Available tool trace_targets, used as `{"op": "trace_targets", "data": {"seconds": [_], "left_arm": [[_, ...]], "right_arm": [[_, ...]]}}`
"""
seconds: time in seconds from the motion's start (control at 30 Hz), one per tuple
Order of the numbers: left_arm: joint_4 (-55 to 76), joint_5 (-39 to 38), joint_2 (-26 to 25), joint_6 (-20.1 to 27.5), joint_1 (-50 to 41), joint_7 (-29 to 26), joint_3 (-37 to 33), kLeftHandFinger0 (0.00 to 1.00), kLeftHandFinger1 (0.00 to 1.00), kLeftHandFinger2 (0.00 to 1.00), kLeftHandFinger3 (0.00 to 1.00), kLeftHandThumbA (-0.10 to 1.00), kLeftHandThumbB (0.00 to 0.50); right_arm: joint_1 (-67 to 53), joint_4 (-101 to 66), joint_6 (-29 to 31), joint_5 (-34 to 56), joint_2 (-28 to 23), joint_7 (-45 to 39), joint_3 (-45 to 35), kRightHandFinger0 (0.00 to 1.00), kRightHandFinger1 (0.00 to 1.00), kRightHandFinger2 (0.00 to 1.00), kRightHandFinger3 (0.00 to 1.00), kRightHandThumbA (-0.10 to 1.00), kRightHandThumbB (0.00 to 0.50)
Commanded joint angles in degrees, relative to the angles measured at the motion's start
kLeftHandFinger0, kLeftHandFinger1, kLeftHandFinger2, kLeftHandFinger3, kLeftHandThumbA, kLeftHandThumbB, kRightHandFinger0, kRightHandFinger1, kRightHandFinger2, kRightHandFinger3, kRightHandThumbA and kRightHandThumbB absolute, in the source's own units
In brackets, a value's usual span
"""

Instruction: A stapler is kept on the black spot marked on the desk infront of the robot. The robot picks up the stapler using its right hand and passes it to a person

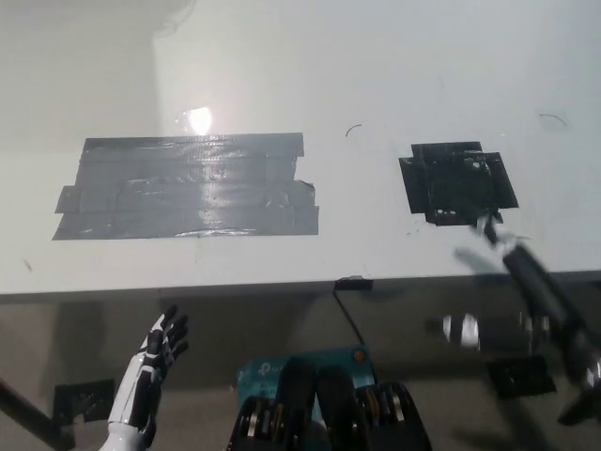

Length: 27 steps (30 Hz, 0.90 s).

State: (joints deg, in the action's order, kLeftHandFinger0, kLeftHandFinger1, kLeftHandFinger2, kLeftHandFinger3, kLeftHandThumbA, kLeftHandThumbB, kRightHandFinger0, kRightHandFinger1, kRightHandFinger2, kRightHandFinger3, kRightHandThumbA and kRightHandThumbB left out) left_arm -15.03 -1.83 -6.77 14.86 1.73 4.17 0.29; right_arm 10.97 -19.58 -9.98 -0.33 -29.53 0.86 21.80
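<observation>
The black tape spot (458,181) lies bare on the white desk (376,75), at the right. No stapler shows anywhere in the head view. My black right hand (540,296) is blurred at the lower right, down past the desk's front edge and just below the spot. Its fingers are spread and hold nothing. My white left hand (150,371) rests open at the lower left, below the desk edge.
A large grey tape patch (188,186) covers the desk's left middle. A thin cable (349,305) hangs from the front edge at the centre, above a teal box (282,365). Dark tape pieces (519,374) mark the floor.
</observation>
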Motion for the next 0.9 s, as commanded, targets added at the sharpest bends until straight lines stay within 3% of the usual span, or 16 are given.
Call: {"op": "trace_targets", "data": {"seconds": [0.0, 0.23, 0.43, 0.73, 0.87], "left_arm": [[2.2, -2.6, -2.2, 1.2, 0.7, 6.2, -2.3, 1.00, 1.00, 1.00, 1.00, 1.00, 0.500], [2.5, -2.6, -2.1, 2.2, -2.0, 5.8, -2.0, 1.00, 1.00, 1.00, 1.00, 1.00, 0.500], [3.4, -2.8, -1.7, 3.1, -3.8, 5.5, -1.9, 1.00, 1.00, 1.00, 1.00, 1.00, 0.500], [5.1, -2.4, -1.5, 2.4, -5.4, 4.6, -1.2, 1.00, 1.00, 1.00, 1.00, 1.00, 0.500], [5.0, -1.9, -1.4, 2.5, -5.6, 4.0, -0.9, 1.00, 1.00, 1.00, 1.00, 1.00, 0.500]], "right_arm": [[-15.9, -23.7, 14.3, 5.3, 4.7, 2.7, -4.1, 1.00, 1.00, 1.00, 1.00, 1.00, 0.429], [-17.9, 1.2, 17.6, 7.9, 11.9, 0.3, -7.4, 1.00, 1.00, 1.00, 1.00, 1.00, 0.306], [-17.0, 10.6, 17.9, 8.8, 14.9, -3.2, -10.2, 1.00, 1.00, 1.00, 1.00, 1.00, 0.344], [-17.9, 13.4, 18.3, 9.7, 16.3, -6.5, -12.1, 1.00, 1.00, 1.00, 1.00, 1.00, 0.306], [-18.1, 13.8, 18.4, 8.8, 16.9, -6.7, -12.3, 1.00, 1.00, 1.00, 1.00, 1.00, 0.311]]}}
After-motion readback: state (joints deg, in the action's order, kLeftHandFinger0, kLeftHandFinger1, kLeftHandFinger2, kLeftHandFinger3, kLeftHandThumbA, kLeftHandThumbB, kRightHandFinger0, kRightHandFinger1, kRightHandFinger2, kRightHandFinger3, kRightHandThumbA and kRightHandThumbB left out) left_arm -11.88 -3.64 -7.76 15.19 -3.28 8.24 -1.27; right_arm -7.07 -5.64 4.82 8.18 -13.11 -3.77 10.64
